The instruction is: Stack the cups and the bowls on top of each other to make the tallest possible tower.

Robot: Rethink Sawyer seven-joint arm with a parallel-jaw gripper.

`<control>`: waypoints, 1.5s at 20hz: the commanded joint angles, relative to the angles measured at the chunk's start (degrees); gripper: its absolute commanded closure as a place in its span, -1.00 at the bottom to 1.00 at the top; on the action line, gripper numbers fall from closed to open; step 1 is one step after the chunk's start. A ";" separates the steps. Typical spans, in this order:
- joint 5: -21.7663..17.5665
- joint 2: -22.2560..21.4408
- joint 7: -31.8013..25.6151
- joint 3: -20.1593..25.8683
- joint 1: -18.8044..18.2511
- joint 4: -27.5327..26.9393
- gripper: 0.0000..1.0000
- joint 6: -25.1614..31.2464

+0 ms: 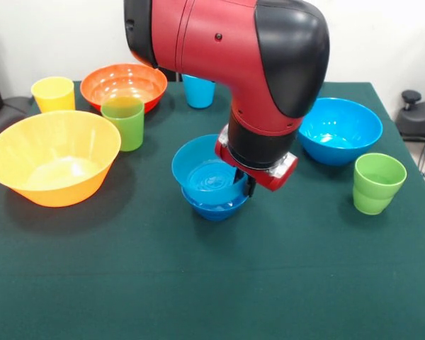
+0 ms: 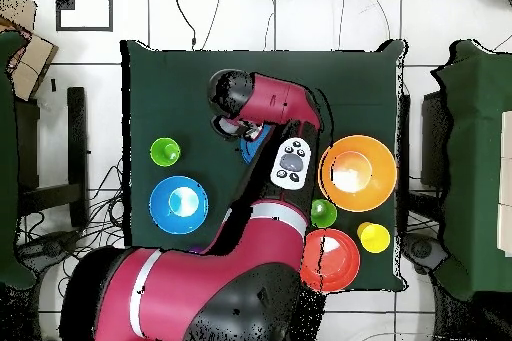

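From the front, your gripper sits at the right rim of the medium blue bowl nested on the small dark blue bowl mid-table, grip unclear; overhead hides both, so square them before releasing.

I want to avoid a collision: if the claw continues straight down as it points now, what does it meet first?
Probably the dark blue bowl under the medium blue bowl; the claw already sits at the medium one's edge.
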 commanded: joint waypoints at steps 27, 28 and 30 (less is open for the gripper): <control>-7.06 0.37 -3.17 3.71 0.88 -0.78 1.00 0.60; -7.29 0.40 -3.29 3.74 0.85 -0.92 1.00 0.70; -7.69 0.37 -3.58 3.82 0.84 -0.93 1.00 0.62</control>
